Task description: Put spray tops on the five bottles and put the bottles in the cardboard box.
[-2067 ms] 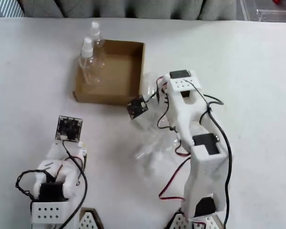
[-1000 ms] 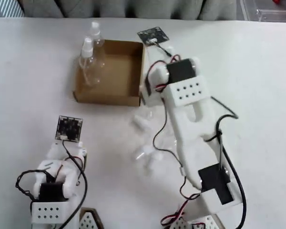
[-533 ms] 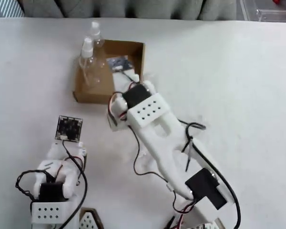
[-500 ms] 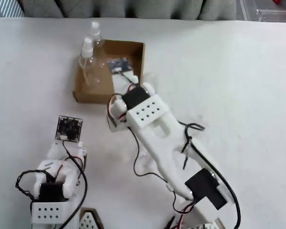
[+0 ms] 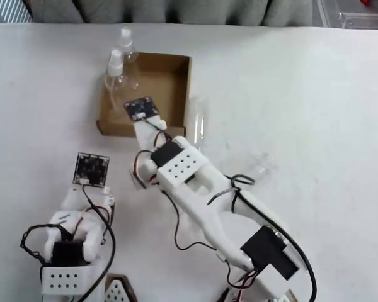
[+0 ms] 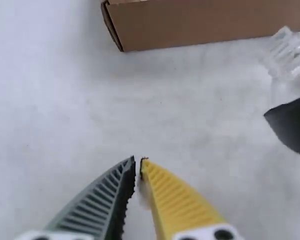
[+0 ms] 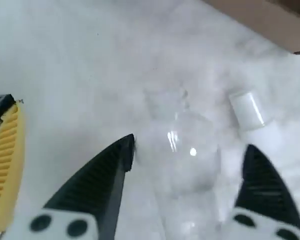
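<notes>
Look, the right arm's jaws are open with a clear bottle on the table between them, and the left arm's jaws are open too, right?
Not quite. The jaws of the left arm are shut, tips touching, as the left wrist view shows. Those of the right arm are open, with the clear bottle on the table between them.
</notes>
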